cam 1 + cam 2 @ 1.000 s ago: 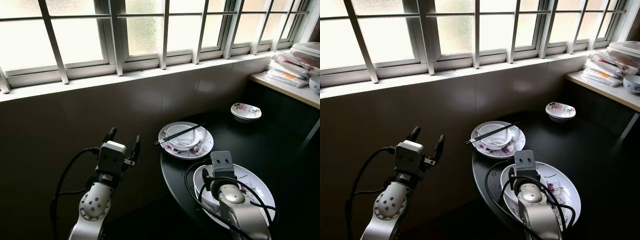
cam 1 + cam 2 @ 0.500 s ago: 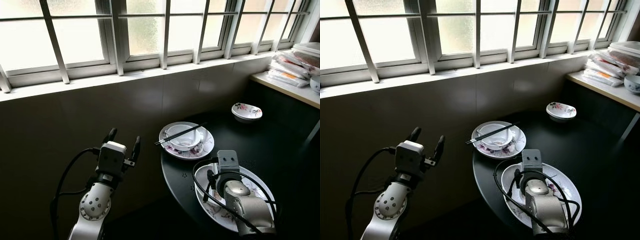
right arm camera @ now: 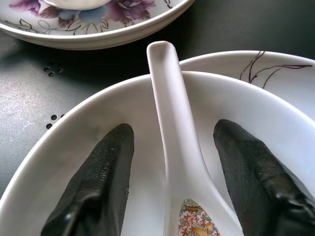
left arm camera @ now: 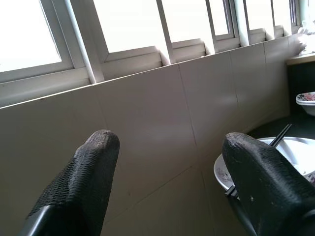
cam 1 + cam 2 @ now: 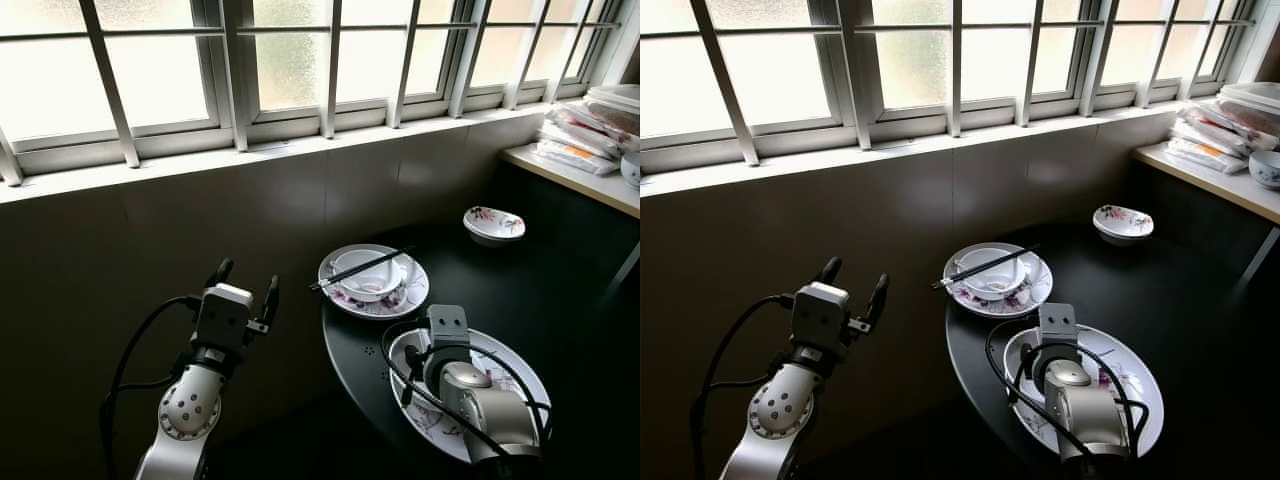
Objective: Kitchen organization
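The right gripper (image 3: 172,182) hung spread over the white ceramic soup spoon (image 3: 174,142) inside a white bowl (image 3: 59,162), seemingly aligned for grasping. The left gripper (image 4: 170,172) waited unclenched, empty.

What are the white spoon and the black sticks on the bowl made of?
The spoon looks like glazed ceramic or maybe melamine: smooth, glossy white, with a painted pattern in its scoop. It lies in a white bowl between the right gripper's open fingers. The chopsticks look like dark plastic or lacquered wood; they are too small to tell.
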`<state>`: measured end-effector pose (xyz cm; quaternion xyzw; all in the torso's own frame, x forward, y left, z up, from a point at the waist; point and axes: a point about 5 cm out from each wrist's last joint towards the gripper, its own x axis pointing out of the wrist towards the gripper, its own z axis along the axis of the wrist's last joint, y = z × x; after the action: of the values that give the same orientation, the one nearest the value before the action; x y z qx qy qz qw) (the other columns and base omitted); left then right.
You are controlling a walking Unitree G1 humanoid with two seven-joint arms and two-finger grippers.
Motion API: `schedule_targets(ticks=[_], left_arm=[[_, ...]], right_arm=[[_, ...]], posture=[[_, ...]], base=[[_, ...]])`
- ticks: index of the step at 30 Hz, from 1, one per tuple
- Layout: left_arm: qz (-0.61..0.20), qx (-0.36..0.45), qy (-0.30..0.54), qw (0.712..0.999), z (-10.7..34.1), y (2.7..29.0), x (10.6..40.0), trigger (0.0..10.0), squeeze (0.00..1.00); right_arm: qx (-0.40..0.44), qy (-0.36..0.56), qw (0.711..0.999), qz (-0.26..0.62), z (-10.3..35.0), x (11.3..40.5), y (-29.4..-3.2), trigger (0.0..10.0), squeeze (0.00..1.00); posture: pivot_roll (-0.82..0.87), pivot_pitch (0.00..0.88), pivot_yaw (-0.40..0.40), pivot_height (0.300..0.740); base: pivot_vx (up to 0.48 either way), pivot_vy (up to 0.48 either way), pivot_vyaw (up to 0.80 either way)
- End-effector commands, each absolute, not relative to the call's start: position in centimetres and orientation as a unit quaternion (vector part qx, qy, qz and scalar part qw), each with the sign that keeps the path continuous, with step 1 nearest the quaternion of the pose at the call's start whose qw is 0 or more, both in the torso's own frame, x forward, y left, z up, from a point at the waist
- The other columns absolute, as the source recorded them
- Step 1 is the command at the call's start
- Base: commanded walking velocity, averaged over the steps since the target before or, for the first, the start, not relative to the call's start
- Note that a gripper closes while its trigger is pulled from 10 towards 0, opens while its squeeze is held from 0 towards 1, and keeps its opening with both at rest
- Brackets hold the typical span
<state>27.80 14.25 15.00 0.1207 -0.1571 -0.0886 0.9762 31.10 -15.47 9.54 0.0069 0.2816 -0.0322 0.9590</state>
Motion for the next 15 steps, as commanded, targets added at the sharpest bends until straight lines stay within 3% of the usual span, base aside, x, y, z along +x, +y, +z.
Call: schedule_targets(ticks=[1, 10, 15], left_arm=[[-0.086, 0.127, -0.15, 0.977, 14.8, 14.4, 27.8, 10.0, 0.0], [-0.089, 0.129, -0.147, 0.977, 14.8, 14.3, 27.9, 10.0, 0.0], [-0.088, 0.13, -0.145, 0.977, 14.7, 14.3, 27.9, 10.0, 0.0]], right_arm=[[0.018, 0.288, 0.957, -0.025, 9.2, 31.0, -15.2, 0.0, 0.0], [0.018, 0.283, 0.958, -0.031, 9.2, 31.0, -15.4, 0.0, 0.0], [-0.034, 0.235, 0.971, -0.029, 10.4, 31.5, -15.5, 0.0, 0.0]], posture=[[0.03, 0.0, -0.043, 0.74], [0.03, 0.0, -0.039, 0.74], [0.03, 0.0, -0.041, 0.74]], base=[[0.0, 0.0, 0.0], [0.0, 0.0, 0.0], [0.0, 0.0, 0.0]])
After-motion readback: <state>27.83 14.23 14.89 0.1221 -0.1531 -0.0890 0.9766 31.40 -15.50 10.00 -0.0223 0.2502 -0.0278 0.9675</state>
